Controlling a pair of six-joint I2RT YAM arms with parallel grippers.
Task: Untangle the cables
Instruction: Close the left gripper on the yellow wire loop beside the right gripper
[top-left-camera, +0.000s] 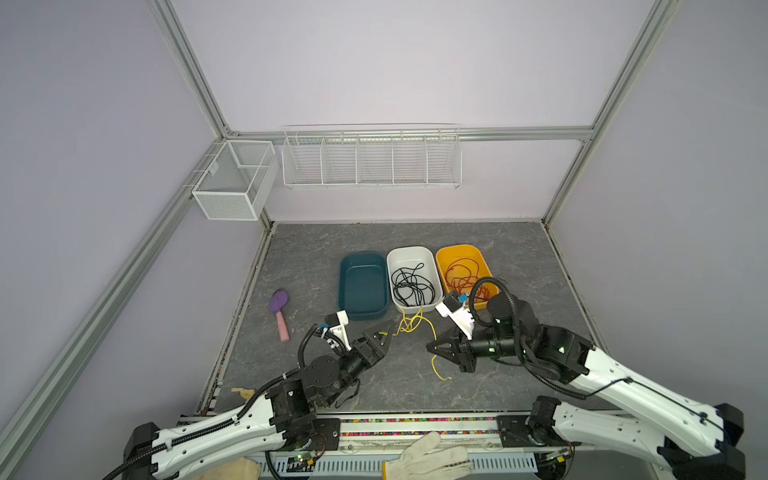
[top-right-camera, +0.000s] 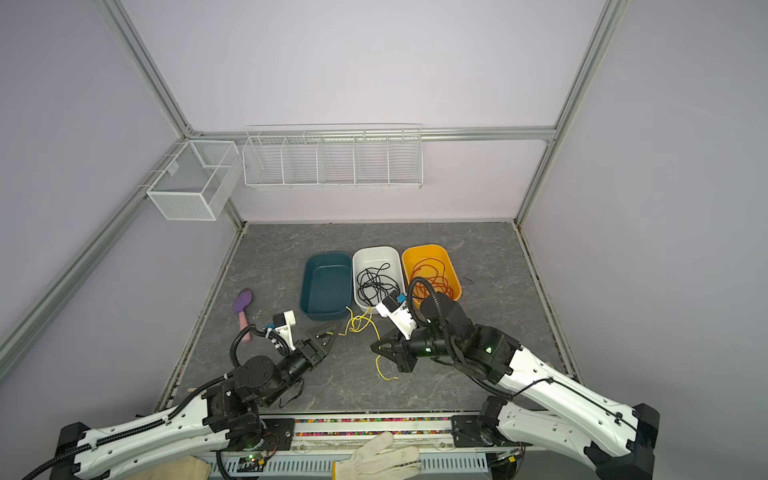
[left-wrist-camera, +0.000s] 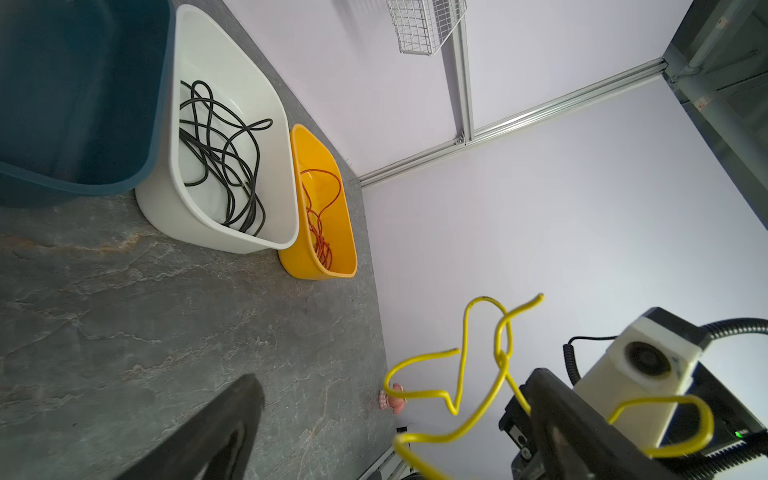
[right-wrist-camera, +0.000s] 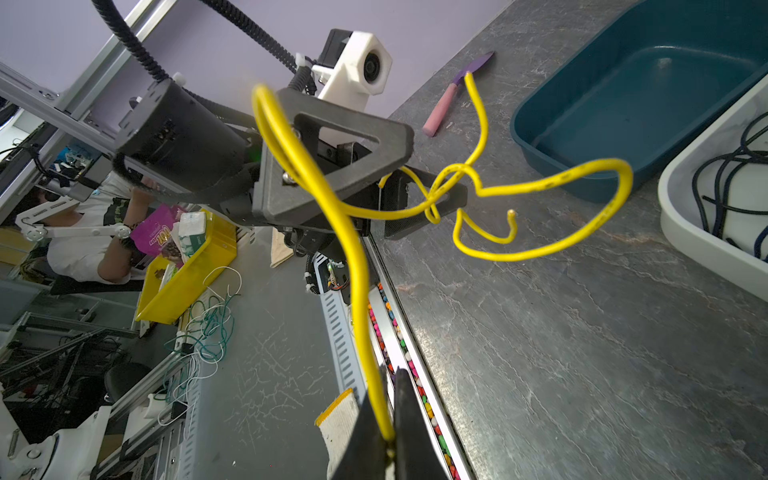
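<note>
The right gripper (right-wrist-camera: 390, 415) is pinching a yellow cable (right-wrist-camera: 359, 270) in closed jaws over the worktop (top-left-camera: 519, 257), the left gripper (top-left-camera: 390, 332) hovering beside its loops, jaws wide open; a black cable (top-left-camera: 409, 286) is lying in the white bin (top-left-camera: 409, 248), a red cable (top-left-camera: 461, 270) in the orange bin (top-left-camera: 459, 247).

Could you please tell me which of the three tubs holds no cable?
The dark teal tub; the white tub holds black cable, the orange tub red cable.

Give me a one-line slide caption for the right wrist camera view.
Right gripper, jaws shut on a knotted yellow cable, holds its loops beside the open left gripper.
</note>
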